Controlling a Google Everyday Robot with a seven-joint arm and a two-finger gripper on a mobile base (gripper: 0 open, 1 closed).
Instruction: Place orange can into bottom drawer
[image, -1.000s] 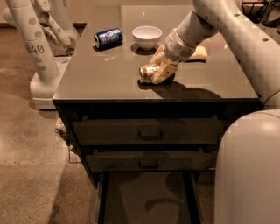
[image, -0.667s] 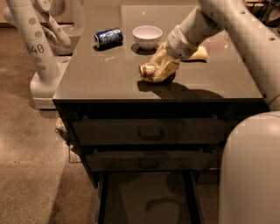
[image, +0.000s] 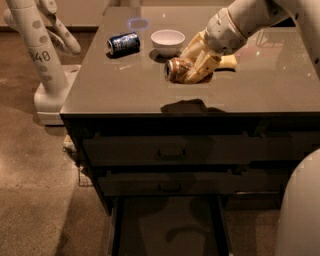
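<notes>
In the camera view, we see that the small orange-brown and cream patterned metal can (image: 176, 70) has risen off the grey surface (image: 270, 90) since a moment ago, and its shadow now lies apart beneath it. We judge the pick done. The cream two-finger gripper (image: 196, 67) hangs above the surface, its jaws clamped on the can, which lies sideways between them. The wide dark bottom drawer (image: 165, 227) stands open below, well apart.

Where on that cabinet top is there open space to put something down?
The countertop is bare along its front left and on its right, past the gripper, which holds the orange can over the middle. The open bottom drawer has a bare floor too. The back is crowded: blue can, white bowl.
</notes>
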